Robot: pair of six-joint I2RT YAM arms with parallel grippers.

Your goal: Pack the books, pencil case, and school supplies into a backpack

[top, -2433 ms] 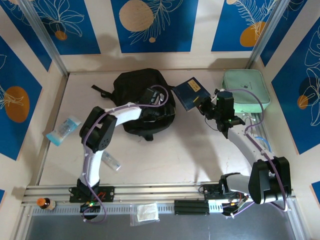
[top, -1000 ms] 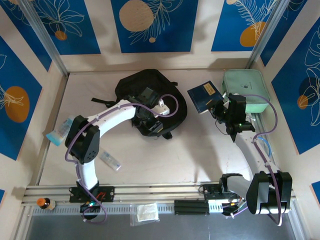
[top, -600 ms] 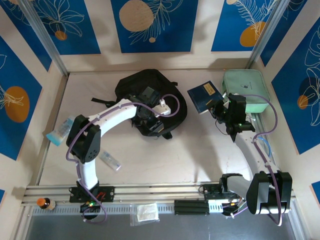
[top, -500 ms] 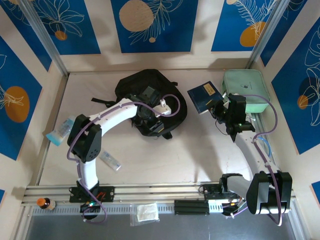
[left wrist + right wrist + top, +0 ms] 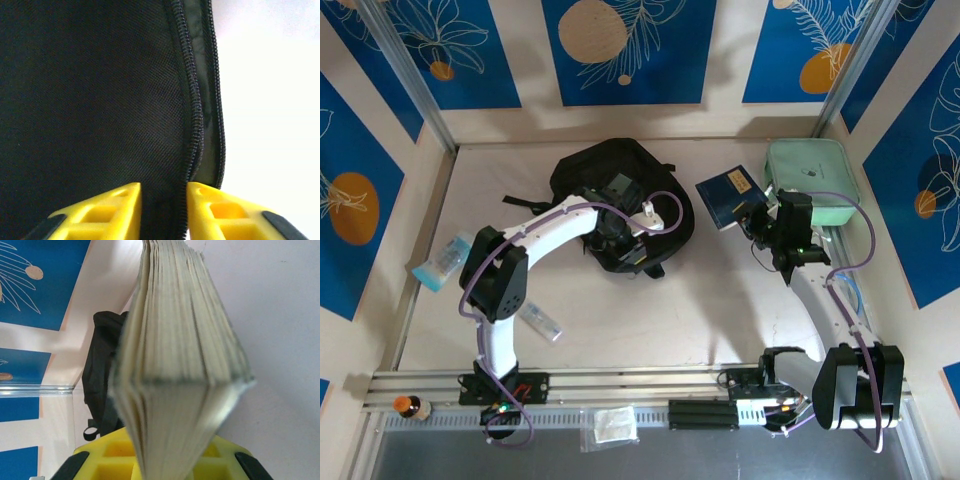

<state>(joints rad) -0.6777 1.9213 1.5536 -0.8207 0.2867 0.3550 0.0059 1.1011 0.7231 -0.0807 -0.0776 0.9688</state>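
The black backpack (image 5: 620, 185) lies at the back centre of the table. My left gripper (image 5: 620, 240) sits on its near side. In the left wrist view its yellow fingers (image 5: 112, 210) stand apart over the backpack's fabric (image 5: 90, 100) beside the zipper edge (image 5: 192, 100), so the left gripper (image 5: 162, 200) is not shut on it. My right gripper (image 5: 756, 216) is shut on a dark-blue book (image 5: 728, 193) with a yellow label, holding it above the table right of the backpack. Its page edges (image 5: 180, 340) rise from the right gripper (image 5: 162, 457), with the backpack (image 5: 102, 365) behind.
A mint-green zip case (image 5: 812, 180) lies at the back right, just beyond the right wrist. A light-blue see-through packet (image 5: 445, 262) lies by the left wall. A small clear box (image 5: 540, 321) rests near the left arm's elbow. A brown bottle (image 5: 408, 405) stands on the front rail.
The left gripper's fingers stand apart over the backpack's edge, and the left elbow has shifted slightly right. The right arm and its book have stayed put over the last second.
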